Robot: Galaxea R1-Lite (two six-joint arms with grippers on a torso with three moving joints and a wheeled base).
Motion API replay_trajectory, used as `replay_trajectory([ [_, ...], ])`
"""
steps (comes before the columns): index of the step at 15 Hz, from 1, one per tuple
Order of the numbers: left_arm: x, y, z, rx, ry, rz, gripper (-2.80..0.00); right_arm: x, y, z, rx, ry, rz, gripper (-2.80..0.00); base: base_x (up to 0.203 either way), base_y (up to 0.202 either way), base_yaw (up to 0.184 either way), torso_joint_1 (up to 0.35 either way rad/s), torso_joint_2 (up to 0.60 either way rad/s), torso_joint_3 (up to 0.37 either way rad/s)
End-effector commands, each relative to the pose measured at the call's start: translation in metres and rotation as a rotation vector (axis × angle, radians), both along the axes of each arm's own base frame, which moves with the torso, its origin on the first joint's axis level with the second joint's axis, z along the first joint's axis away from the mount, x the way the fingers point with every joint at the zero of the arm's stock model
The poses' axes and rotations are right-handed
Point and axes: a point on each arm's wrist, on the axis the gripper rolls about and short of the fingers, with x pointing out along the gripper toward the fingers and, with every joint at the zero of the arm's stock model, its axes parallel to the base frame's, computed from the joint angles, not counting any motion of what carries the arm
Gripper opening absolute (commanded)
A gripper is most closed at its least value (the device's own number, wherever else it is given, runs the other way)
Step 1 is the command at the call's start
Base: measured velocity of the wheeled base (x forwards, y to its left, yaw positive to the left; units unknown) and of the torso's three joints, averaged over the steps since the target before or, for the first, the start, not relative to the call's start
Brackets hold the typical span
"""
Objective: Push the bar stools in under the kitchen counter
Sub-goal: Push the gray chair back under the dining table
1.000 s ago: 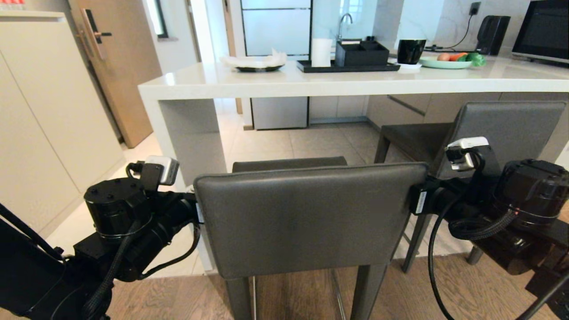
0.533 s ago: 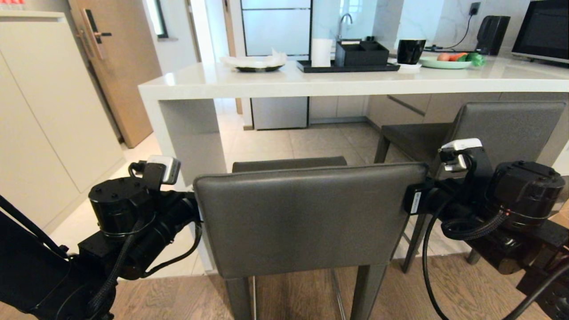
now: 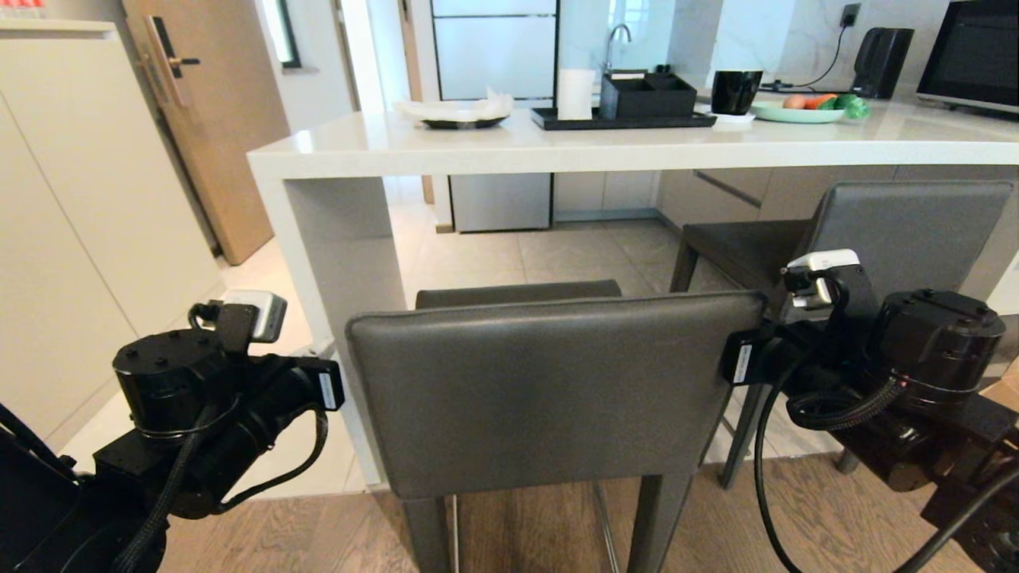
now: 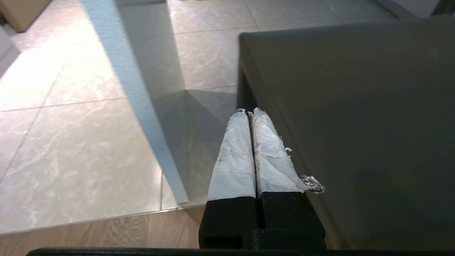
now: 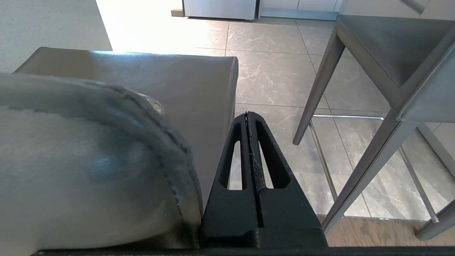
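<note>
The near bar stool (image 3: 549, 390) stands in front of me with its grey backrest facing me and its seat (image 3: 517, 293) short of the kitchen counter (image 3: 637, 147). A second bar stool (image 3: 899, 231) stands to the right, its seat partly under the slab. My left gripper (image 4: 249, 111) is shut and empty, just off the left side of the near stool's backrest. The left arm (image 3: 199, 398) sits a little apart from the backrest. Against the backrest's right edge (image 5: 89, 160) lies my right gripper (image 5: 247, 113), shut and empty.
The counter's white end panel (image 3: 342, 247) stands just left of the near stool. On the counter are a black tray (image 3: 621, 119), a dark cup (image 3: 734, 91) and a green plate (image 3: 796, 114). A cabinet (image 3: 80, 223) and a door (image 3: 215, 119) line the left.
My left arm has drawn back to the left and lower, away from the backrest's left edge. The right arm has edged slightly left. The stool has not visibly moved.
</note>
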Motion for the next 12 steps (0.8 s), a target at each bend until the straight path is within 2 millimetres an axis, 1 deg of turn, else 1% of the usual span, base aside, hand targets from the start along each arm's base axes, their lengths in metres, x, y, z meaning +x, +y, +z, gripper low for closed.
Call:
replay_trajectory([
  [1,-0.009,0.009,0.013,-0.014,-0.046,0.021,-2.80,0.000,0.000,0.001,0.003,-0.008,-0.001,-2.80,0.000,0.000,0.000,0.000,0.00,0.000],
  [3,-0.020,0.007,0.025,-0.027,-0.090,-0.004,-2.80,-0.001,0.000,0.000,0.001,-0.004,-0.003,-2.80,0.000,0.000,0.000,0.000,0.00,0.000],
  [4,-0.024,-0.003,0.027,-0.031,-0.099,-0.043,-2.80,-0.001,0.000,0.000,0.002,-0.006,-0.004,-2.80,0.000,0.000,0.000,0.000,0.00,0.000],
  [6,-0.024,-0.018,0.028,-0.032,-0.100,-0.088,-2.80,-0.001,-0.001,0.000,0.001,-0.006,-0.019,-2.80,0.000,0.000,0.000,0.000,0.00,0.000],
  [9,-0.014,-0.029,0.017,-0.015,-0.065,-0.065,-2.80,-0.001,-0.001,0.001,0.002,-0.009,-0.020,-2.80,0.000,0.000,0.000,0.000,0.00,0.000],
  [12,-0.007,-0.032,0.016,-0.015,-0.070,-0.059,-2.80,0.000,0.000,0.001,0.001,-0.009,-0.019,-2.80,0.000,0.000,0.000,0.000,0.00,0.000],
])
